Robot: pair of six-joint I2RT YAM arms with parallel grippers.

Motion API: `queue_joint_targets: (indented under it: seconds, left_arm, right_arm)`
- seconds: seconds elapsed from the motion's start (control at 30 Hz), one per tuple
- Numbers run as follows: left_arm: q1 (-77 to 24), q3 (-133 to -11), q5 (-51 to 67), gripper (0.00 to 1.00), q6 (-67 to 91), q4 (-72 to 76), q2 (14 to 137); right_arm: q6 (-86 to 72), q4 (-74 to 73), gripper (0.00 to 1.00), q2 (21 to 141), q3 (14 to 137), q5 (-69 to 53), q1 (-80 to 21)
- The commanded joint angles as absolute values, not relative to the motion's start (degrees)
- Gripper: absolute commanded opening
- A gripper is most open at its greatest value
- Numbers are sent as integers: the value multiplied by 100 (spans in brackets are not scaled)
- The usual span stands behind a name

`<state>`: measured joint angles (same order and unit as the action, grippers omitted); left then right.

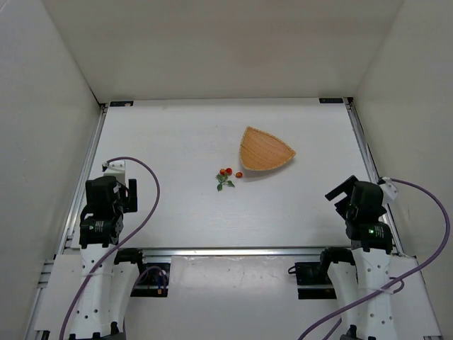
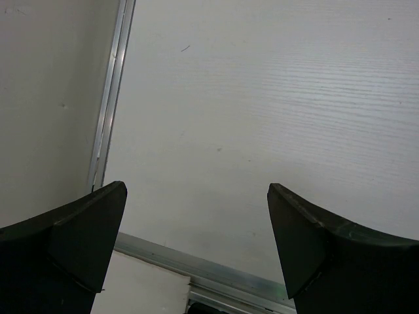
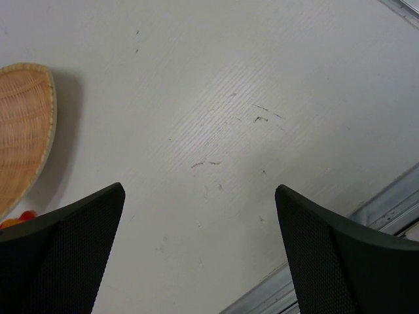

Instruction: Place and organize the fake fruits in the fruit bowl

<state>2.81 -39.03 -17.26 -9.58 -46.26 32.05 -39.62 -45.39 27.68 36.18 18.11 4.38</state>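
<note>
Because berries (image 1: 226,172) were tiny and round, pinch could squirt them away across worktop (image 1: 177,142); leaves could also snag. Loose berry (image 1: 238,174) lay just beside leafed ones, near bowl (image 1: 265,149), none inside. Left arm (image 1: 102,205) and right arm (image 1: 364,212) sat folded at near edge, well apart from berries. Left jaws and right jaws both spread, holding nothing.

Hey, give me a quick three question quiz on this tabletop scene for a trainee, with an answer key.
1. True or false: the fruit bowl already holds a berry.
2. Where is the loose berry? A) in the bowl B) on the table, beside the leafy berries C) in a gripper
3. Fill in: the left gripper and right gripper are both ____.
Key: 1 false; 2 B; 3 open.
</note>
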Motion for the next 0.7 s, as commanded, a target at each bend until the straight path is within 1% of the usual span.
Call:
queue_joint_targets:
  seconds: [0.0,0.07,0.13,0.23,0.27,0.3,0.33,0.37,0.4,0.43,0.5,0.53,0.6,0.63,0.67]
  left_arm:
    - [255,-4078,-1802,100,-905,-4535,3164]
    - [255,-4078,-1706,100,-905,-4535,3164]
    - [255,-4131,-1556,100,-958,-4535,3164]
    - [255,-4131,-1222,100,-1125,-4535,3164]
    - [255,-4131,-1222,100,-1177,-4535,3164]
    - [255,-4131,-1169,100,-1178,-4535,3164]
    - [255,-4131,-1169,100,-1178,-4535,3164]
    - [255,-4131,-1169,100,-1178,-4587,3164]
    - [255,-4131,-1169,100,-1178,-4588,3164]
    - [255,-4079,-1169,100,-1178,-4588,3164]
    - [255,-4078,-1169,100,-1178,-4649,3164]
    - [255,-4078,-1169,100,-1178,-4649,3164]
    - [255,-4078,-1169,100,-1178,-4711,3112]
    - [255,-4078,-1169,100,-1178,-4711,3111]
    - [255,-4017,-1169,100,-1178,-4711,3111]
  right_arm:
    - [-3501,-4483,100,3022,3691,1540,370]
    - [-3227,-4237,98,3242,3849,1258,204]
    - [-2998,-4088,93,3707,4059,1055,-69]
    - [-2997,-3955,93,4498,4683,1755,-1376]
    - [-2997,-3955,93,5048,4867,2097,-2302]
    - [-2997,-3955,93,5358,5287,2701,-2764]
    - [-2997,-3955,93,5709,5526,2837,-3526]
    - [-2997,-3868,94,6426,5755,2839,-3820]
    - [-2910,-3780,94,6790,6209,2378,-4058]
    - [-2909,-3675,94,7473,6431,2138,-4478]
    - [-2856,-3464,92,8083,6845,1943,-4876]
    - [-2856,-3411,88,8625,7238,1890,-5182]
    - [-2856,-3349,85,9121,7618,1627,-5422]
    - [-2909,-3349,84,9567,7803,1548,-5423]
    - [-2909,-3349,81,9771,8127,1495,-5423]
